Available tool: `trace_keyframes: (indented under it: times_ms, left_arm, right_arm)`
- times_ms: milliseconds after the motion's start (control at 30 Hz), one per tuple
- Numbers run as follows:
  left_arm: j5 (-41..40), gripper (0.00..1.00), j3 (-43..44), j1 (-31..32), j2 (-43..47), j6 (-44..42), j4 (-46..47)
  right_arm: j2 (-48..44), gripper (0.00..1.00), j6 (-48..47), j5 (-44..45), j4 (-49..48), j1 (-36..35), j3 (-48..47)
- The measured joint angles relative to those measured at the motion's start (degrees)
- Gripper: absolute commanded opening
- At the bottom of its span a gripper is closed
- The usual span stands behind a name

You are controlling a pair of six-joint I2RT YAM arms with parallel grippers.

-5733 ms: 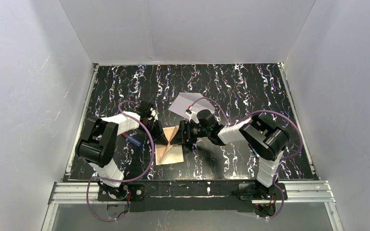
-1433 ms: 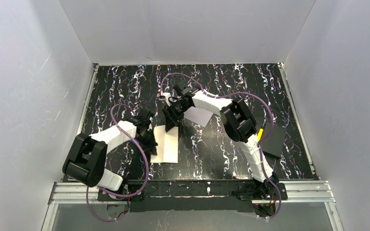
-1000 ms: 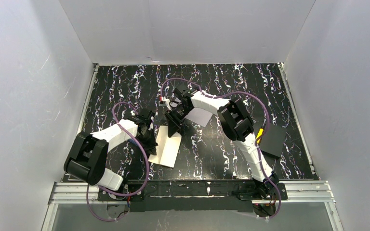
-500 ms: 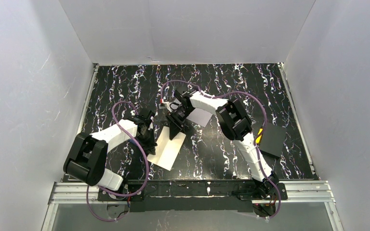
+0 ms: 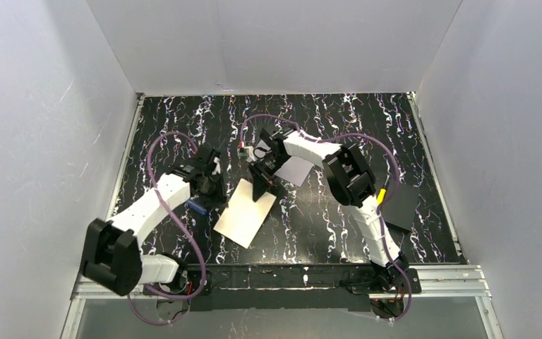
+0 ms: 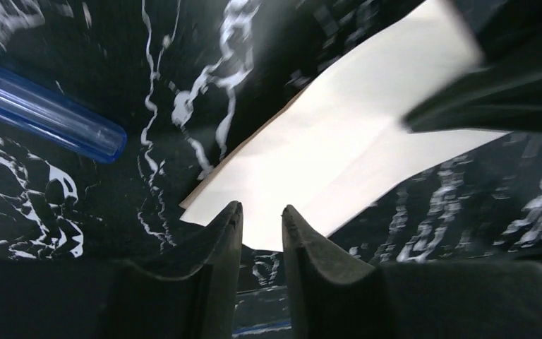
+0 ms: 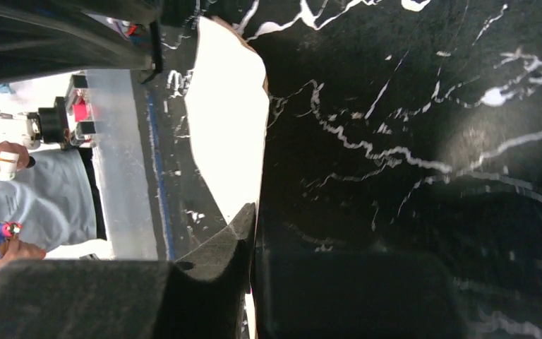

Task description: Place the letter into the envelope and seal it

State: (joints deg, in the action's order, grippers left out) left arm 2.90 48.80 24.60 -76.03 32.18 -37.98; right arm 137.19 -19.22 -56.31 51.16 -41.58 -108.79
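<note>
The letter point(image 5: 245, 212) is a cream sheet lying askew on the black marbled table, its pale side up. My right gripper point(image 5: 261, 188) is shut on the letter's far edge; in the right wrist view the sheet point(image 7: 229, 134) runs out from between the closed fingers point(image 7: 255, 210). My left gripper point(image 5: 210, 188) hovers just left of the letter, slightly open with nothing between its fingers point(image 6: 261, 208); the letter point(image 6: 339, 155) lies beyond the tips. The lavender-grey envelope point(image 5: 295, 169) lies behind the right wrist, partly hidden by it.
A blue translucent tube point(image 5: 196, 206) point(image 6: 49, 120) lies on the table beside the left gripper. A flat black rectangle point(image 5: 399, 206) sits at the right, near the right arm's elbow. White walls enclose the table on three sides.
The left gripper let go of the letter's left edge and drew back left. The right gripper shut on the far edge, and the letter turned, its near end swinging left.
</note>
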Motion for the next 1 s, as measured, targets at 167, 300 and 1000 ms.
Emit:
trace_keyframes:
  times_ms: [167, 300, 1000]
  left_arm:
    - [-0.87, 0.75, 8.92, 0.00, 7.78, -1.81, -1.95]
    - [-1.03, 0.88, 15.15, -0.02, 12.70, -1.75, -3.63]
    - [14.91, 0.96, 31.39, -0.11, 10.75, 9.92, 21.18]
  right_arm:
    - [-9.07, 0.13, 8.09, -1.29, -7.10, 2.78, 7.21]
    - [-20.09, 0.09, 23.47, -1.40, -21.09, 5.99, 17.09]
    - [-48.48, 0.01, 89.20, 30.93, -89.50, 14.84, 33.64]
